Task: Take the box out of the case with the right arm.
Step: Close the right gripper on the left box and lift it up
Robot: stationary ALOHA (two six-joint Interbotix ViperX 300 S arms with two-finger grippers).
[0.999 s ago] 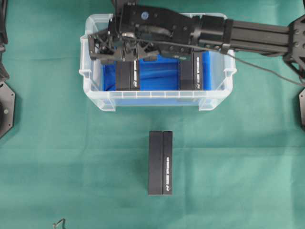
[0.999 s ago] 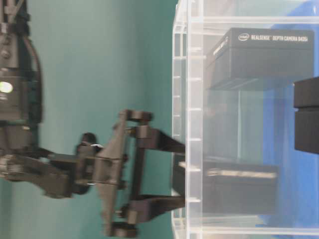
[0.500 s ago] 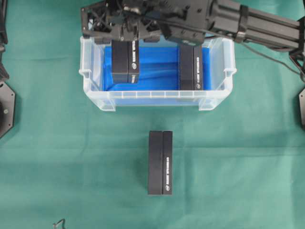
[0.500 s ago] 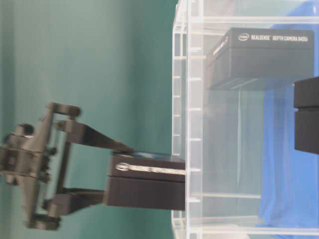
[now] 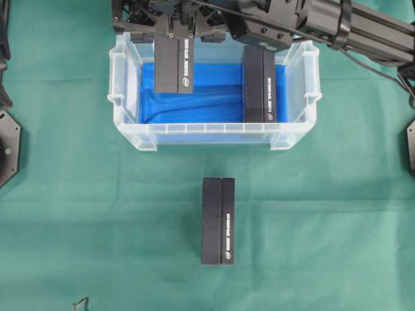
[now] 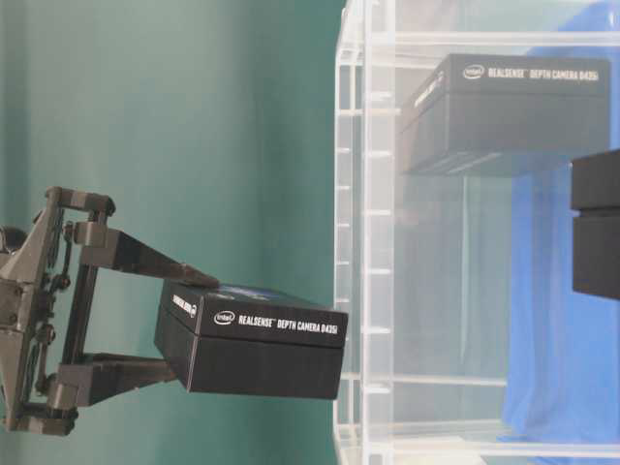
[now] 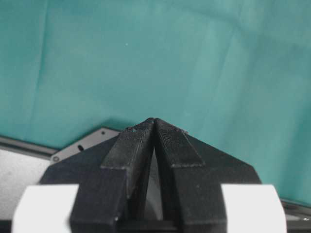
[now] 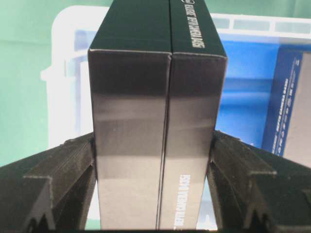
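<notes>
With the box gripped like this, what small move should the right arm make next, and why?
Probably carry it sideways toward the bare cloth in front of the case. The table-level view shows the box clamped between the right gripper fingers and already clear of the rim, yet overhead it hangs above the case's far edge, so lowering now would put it back in or on the rim.

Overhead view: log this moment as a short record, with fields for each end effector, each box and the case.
right end effector: shut on held box
held box: lifted, above the case's far left part; clear of the rim in the table-level view
case: clear bin, blue lining
second box: inside the case, right side
third box: on the green cloth, in front of the case
left end effector: shut, holding nothing
</notes>
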